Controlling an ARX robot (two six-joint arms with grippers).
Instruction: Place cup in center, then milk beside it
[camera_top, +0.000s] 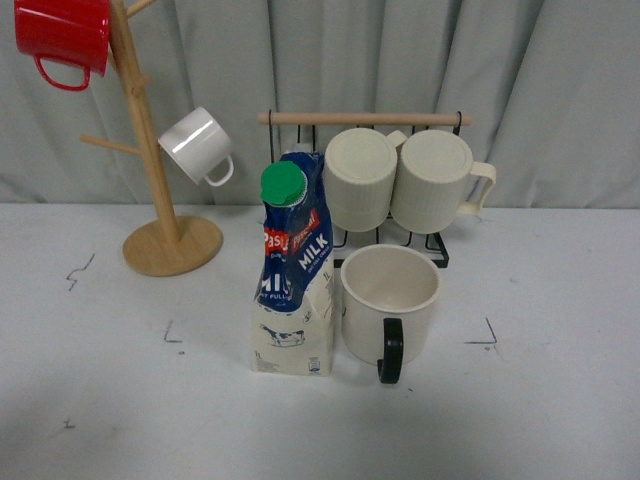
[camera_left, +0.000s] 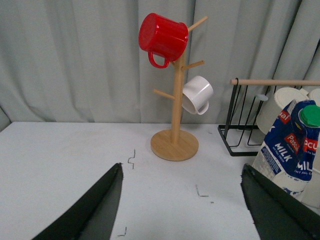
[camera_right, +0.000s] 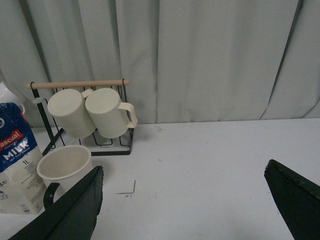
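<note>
- grey curtain hangs behind a pale surface (camera_top: 560, 400) with small corner marks that frame a central patch — the spot the task points at.
- left gripper (camera_left: 182, 210) is spread wide with nothing between its dark fingers (camera_left: 95, 210); it sits well above bare surface, well apart from the carton, looking toward the mug tree (camera_left: 175, 120).
- right gripper (camera_right: 192, 210) is likewise released and empty, well above the surface, with the cup off to one side of its view.
- neither arm shows in the front view, so both seem drawn back.
- cup (camera_top: 390, 300) stands upright between the corner marks, black handle toward the camera — judged to be the centre placement done.
- milk (camera_top: 293, 270) stands just beside the cup on its left, green cap up; touching or a hair apart, i cannot tell.
- behind them, a wire rack (camera_top: 445, 250) holds two ribbed mugs (camera_top: 400, 180); the task looks essentially complete.
</note>
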